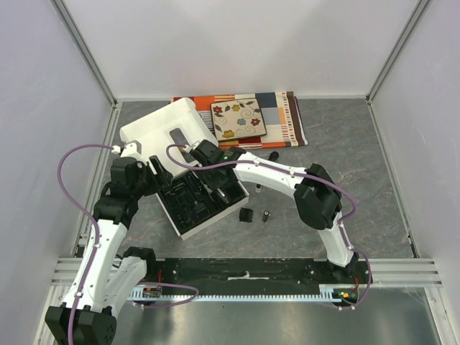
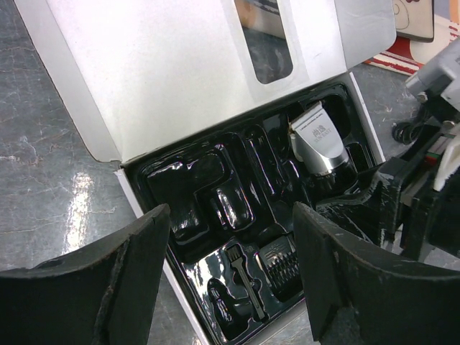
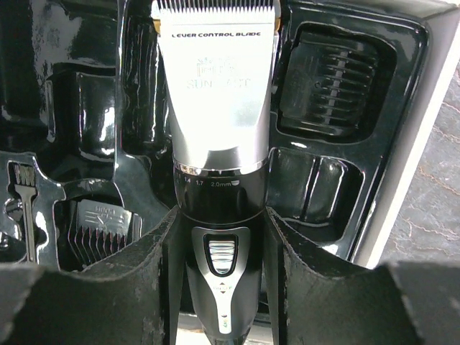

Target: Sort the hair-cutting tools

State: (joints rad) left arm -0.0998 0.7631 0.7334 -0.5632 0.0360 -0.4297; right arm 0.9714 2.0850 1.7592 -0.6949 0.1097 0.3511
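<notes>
The black-and-silver hair clipper (image 3: 219, 122) is held above the black tray (image 3: 309, 180) inside the open white box (image 1: 208, 224). My right gripper (image 3: 219, 237) is shut on the clipper's black body, a finger on each side. The clipper also shows in the left wrist view (image 2: 320, 140). My left gripper (image 2: 230, 280) is open and empty, hovering by the tray's back left corner. Comb guards (image 3: 327, 79) (image 2: 280, 262) and a small brush (image 2: 248, 277) sit in tray pockets. A small black part (image 1: 246, 215) and two tiny cylinders (image 1: 267, 215) (image 1: 257, 188) lie on the table right of the box.
The box lid (image 1: 169, 126) stands open behind the tray. The flowered tile (image 1: 238, 118) lies on a striped cloth (image 1: 287, 118) at the back. A small black cord piece (image 1: 274, 154) lies by the cloth. Both arms (image 1: 287, 176) crowd over the box.
</notes>
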